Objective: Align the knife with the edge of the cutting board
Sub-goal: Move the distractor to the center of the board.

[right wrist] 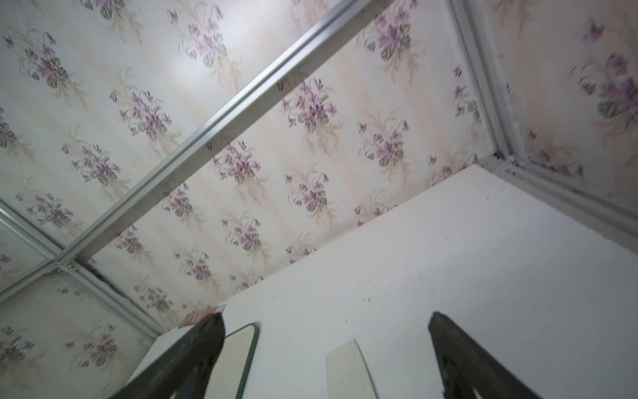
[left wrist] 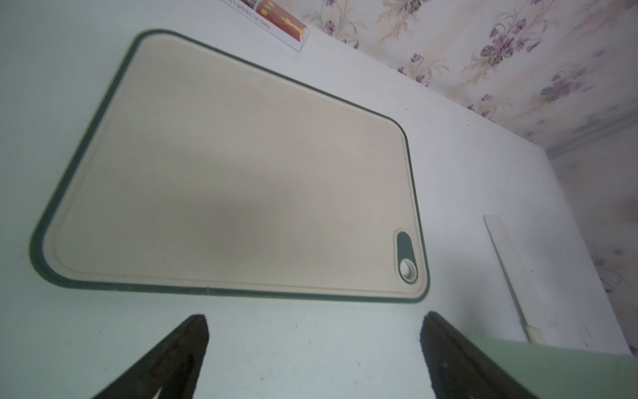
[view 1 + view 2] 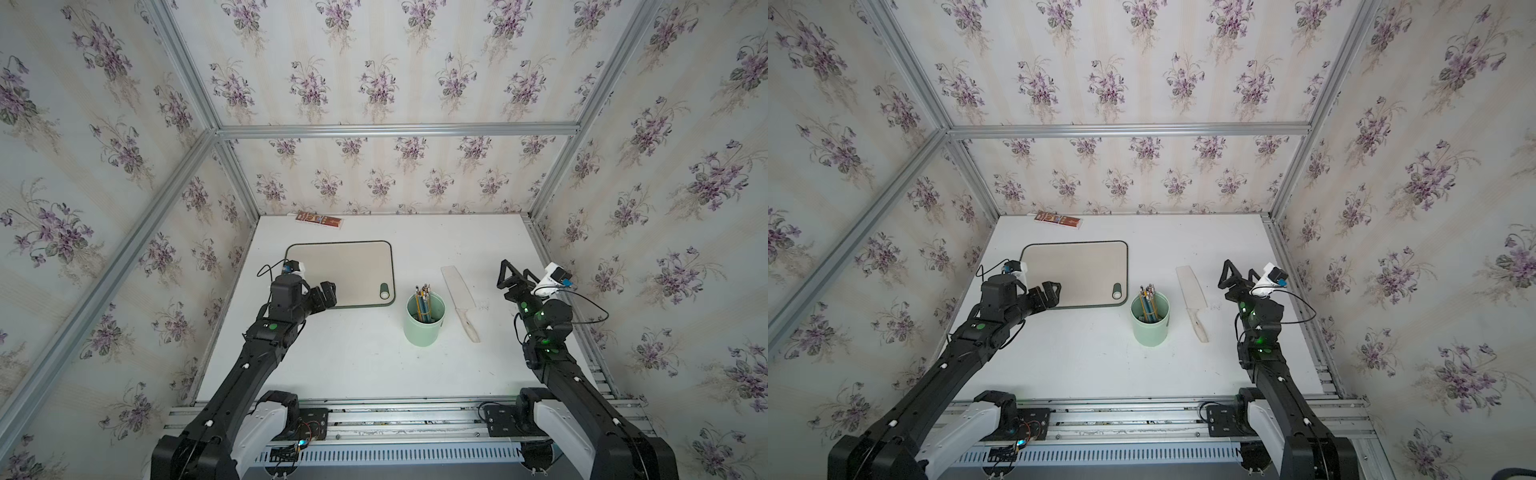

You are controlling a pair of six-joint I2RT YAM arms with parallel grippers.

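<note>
- Knife [image 3: 457,293] lies flat on the desk [image 3: 357,357], right of the pencil cup [image 3: 424,326], roughly between the cup and the right end effector [image 3: 515,276].
- Blade points to the far wall and the handle toward the robot. It sits slanted, not parallel to any board edge.
- Board [image 3: 340,274] is on the left half of the desk, well apart from the knife. The cup stands just off its near right corner, the one with the oval hole.
- Right end effector: fingers spread wide, nothing between them. It hovers just right of the blade; the wrist view shows the blade tip [image 1: 348,366] below the gap.
- Left end effector [image 2: 314,331]: also spread and empty, at the board's near left corner, not touching the knife.
- Handling, my read: thin, stiff and light. The broad blade looks smooth and sits flush on the desk, so it will likely slip if pinched across the faces, and it is hard to get under.
- Best hold looks like the handle [image 3: 470,326], which is thicker and rounded, so the fingers can close across its width.
- If it's ceramic or hard plastic it may chip, so set it down rather than drop it.
- Handle end is close to the cup, and a wide approach there could clip it.
- Nearest target edge is the board's right short side; the knife looks about as long as that side.
</note>
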